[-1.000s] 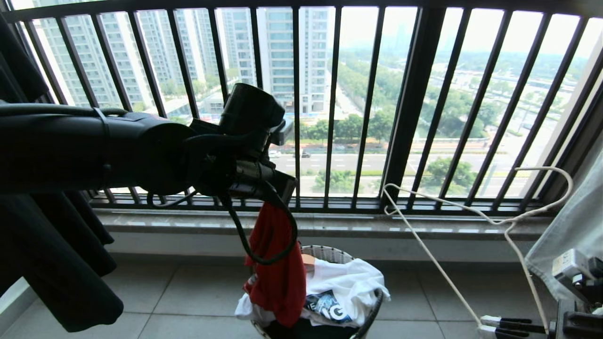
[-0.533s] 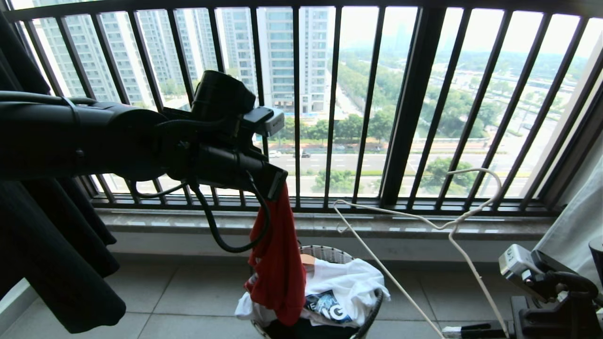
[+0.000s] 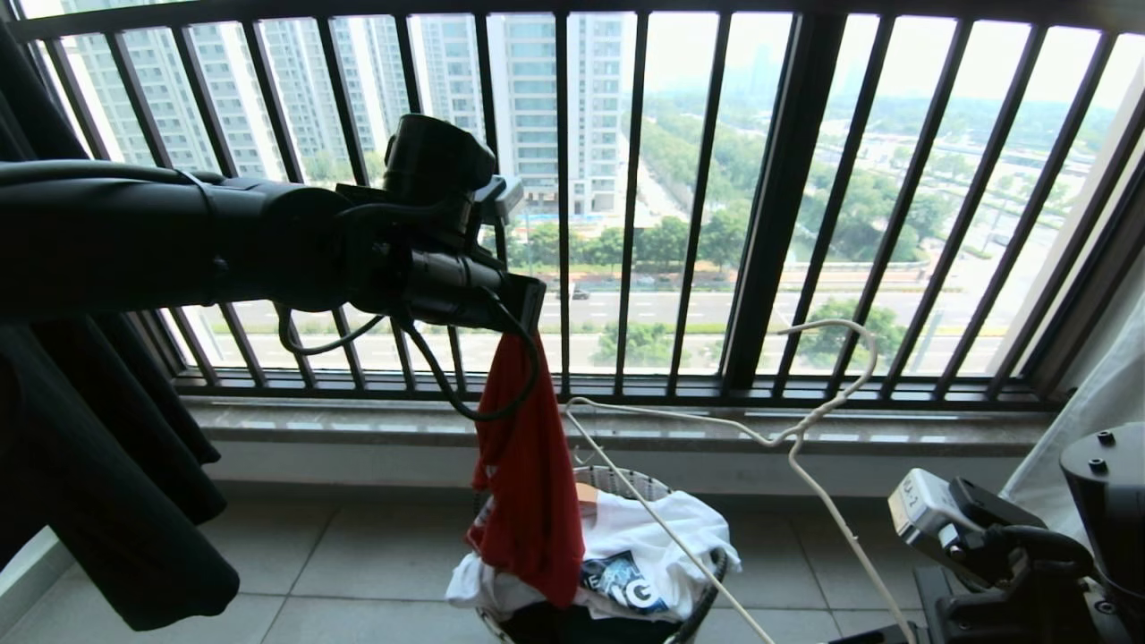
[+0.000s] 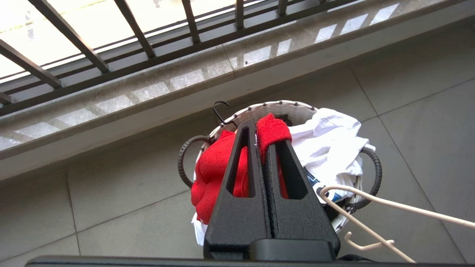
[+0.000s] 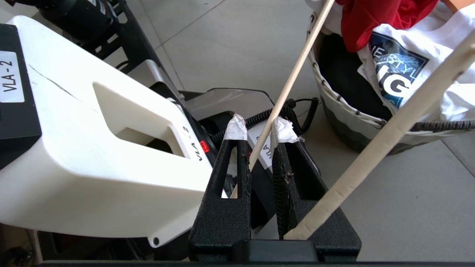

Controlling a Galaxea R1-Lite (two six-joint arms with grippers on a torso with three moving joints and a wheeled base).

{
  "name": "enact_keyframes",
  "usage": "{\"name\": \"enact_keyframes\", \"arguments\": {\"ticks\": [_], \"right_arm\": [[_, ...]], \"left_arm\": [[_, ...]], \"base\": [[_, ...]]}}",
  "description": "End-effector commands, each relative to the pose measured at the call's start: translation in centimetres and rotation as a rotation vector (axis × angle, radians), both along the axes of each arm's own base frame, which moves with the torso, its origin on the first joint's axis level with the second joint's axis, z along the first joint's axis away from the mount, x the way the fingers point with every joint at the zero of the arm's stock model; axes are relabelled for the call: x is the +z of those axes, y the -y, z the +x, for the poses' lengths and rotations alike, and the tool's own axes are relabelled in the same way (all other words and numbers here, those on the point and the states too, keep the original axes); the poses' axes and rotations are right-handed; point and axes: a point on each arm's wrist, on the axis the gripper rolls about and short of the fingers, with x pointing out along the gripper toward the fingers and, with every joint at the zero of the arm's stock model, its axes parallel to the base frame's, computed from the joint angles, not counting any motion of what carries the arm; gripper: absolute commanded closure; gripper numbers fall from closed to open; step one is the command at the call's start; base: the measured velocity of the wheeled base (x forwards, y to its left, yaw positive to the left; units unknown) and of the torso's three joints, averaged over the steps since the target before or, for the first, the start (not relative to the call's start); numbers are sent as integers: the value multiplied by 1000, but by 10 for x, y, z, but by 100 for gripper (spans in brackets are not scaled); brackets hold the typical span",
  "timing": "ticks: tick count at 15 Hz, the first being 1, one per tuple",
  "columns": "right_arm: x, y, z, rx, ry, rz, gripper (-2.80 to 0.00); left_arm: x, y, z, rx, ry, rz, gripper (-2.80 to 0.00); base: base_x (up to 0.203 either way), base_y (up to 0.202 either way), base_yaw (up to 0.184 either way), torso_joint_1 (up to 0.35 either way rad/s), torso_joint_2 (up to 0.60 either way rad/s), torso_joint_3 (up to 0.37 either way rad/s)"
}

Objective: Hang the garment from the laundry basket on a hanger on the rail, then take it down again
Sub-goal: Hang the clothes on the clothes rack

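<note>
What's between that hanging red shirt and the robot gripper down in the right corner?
In the head view, the white wire hanger spans that gap, its near end beside the red shirt. The right gripper holds it; below stands the laundry basket.

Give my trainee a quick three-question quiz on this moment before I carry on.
1. Which claw holds the red T-shirt?
2. True or false: the white wire hanger is already on a rail.
3. Where does the shirt's lower end hang? A) over the laundry basket B) on the windowsill C) on the floor

Key: 1. The left claw, shut on it. 2. False; the right claw holds it low. 3. A
</note>
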Motion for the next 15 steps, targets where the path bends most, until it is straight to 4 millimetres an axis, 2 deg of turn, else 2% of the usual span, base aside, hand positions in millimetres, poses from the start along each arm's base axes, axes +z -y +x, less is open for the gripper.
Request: {"name": "enact_keyframes", "arguments": {"ticks": [1,7,12,15], "right_arm": [[1,-9,3,24,-16,4,0],[12,-26,19,30,-20,23,0],[11,-28,20,35,-26,16,0],[13,-31,10,76,-20,20,0]], "left_arm": [[3,2,4,26,0,-38,0],[60,-9,-18,107,165,-326,0],[77,-8,-25,172,206,-402,0],[91,-8,-25,249,264,-469,0]], "base": [[0,0,0,0,0,0],[0,0,0,0,0,0],[0,0,0,0,0,0],[0,0,0,0,0,0]]}}
